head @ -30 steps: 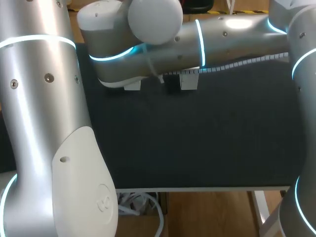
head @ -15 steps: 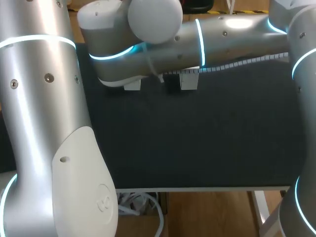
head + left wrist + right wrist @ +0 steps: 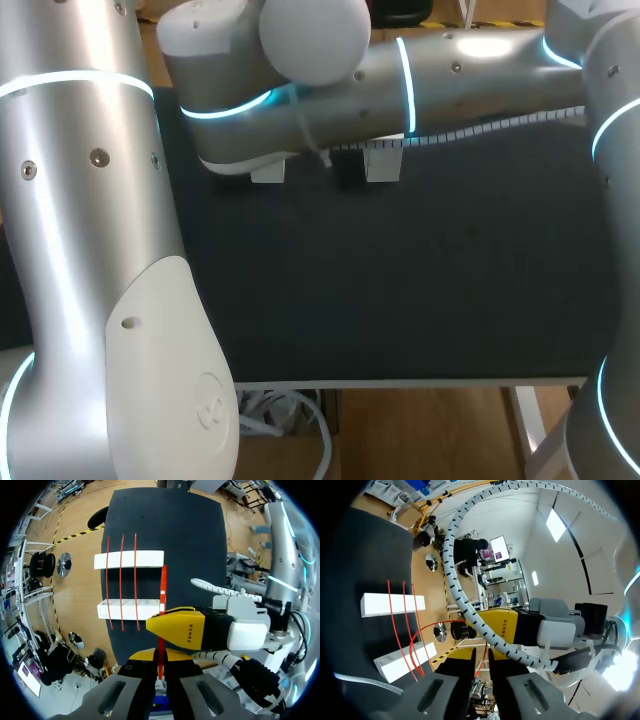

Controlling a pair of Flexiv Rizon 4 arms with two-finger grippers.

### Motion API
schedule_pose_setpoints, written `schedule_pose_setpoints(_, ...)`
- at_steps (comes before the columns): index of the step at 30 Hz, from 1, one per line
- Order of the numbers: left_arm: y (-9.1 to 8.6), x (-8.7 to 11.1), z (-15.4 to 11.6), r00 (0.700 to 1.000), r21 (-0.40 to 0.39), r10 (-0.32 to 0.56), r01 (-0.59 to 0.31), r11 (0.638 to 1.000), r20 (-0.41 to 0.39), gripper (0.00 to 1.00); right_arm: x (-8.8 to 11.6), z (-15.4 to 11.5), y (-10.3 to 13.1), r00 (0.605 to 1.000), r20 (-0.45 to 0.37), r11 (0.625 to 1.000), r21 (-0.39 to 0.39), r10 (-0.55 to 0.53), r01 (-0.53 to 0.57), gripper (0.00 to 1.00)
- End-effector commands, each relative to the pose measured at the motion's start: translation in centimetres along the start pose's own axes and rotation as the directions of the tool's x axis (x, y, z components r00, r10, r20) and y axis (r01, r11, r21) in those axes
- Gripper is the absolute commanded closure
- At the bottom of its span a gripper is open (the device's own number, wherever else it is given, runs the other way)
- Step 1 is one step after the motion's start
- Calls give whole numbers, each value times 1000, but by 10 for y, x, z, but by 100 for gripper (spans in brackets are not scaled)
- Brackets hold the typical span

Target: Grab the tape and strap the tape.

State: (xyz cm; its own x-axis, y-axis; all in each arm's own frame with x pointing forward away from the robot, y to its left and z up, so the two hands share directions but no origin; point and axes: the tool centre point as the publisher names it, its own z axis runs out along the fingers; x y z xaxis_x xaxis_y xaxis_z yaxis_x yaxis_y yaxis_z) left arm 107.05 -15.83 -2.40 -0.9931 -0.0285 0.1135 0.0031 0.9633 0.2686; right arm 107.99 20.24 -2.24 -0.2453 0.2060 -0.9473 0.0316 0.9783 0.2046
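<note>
My left tool (image 3: 159, 656) is clamped on the tape (image 3: 163, 590). Its yellow tips sit close together, with the thin red strand pinched between them. From there the strand runs straight ahead over the table (image 3: 170, 525), reaching as far as the end of the far white block (image 3: 129, 559).

My right tool (image 3: 481, 657) comes in from the side, just ahead of the left one. One of its yellow fingers (image 3: 177, 629) lies against the same strand where it passes the end of the near white block (image 3: 125, 610). In the right wrist view the red strand drops into the narrow gap between that tool's own fingers, but the tool is partly open, not closed on the tape. From there the tape curves in a loose arc back toward the blocks.

The two blocks lie parallel and apart on the dark table. Three red strips (image 3: 121, 580) are laid across both, side by side, next to the held strand.

From the head view, the right arm (image 3: 420, 80) stretches across the far side of the table and hides both tools. Only the block ends (image 3: 267, 173) peek out beneath it, and the left arm (image 3: 90, 250) fills the near corner.
</note>
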Motion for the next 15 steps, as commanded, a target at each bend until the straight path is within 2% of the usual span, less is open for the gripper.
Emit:
schedule_pose_setpoints(1, -5, -6, -6, 918, -14, -4, -1, 1000, -397, 100, -2, -2, -2, 1000, -10, 1000, -2, -3, 3, 76)
schedule_pose_setpoints(6, -5, -6, -6, 918, -14, -4, -1, 1000, -397, 100, -2, -4, -4, 1000, -12, 1000, -12, -8, 7, 79)
schedule_pose_setpoints(13, -5, -6, -6, 918, -14, -4, -1, 1000, -397, 100, 4, -16, -2, 999, -41, 998, -54, -25, 23, 78)
schedule_pose_setpoints(14, -5, -6, -6, 918, -14, -4, -1, 1000, -397, 100, 6, -19, -1, 998, -49, 998, -66, -29, 26, 80)
schedule_pose_setpoints(15, -5, -6, -6, 918, -14, -4, -1, 1000, -397, 100, 8, -21, -2, 998, -55, 997, -71, -33, 29, 89)
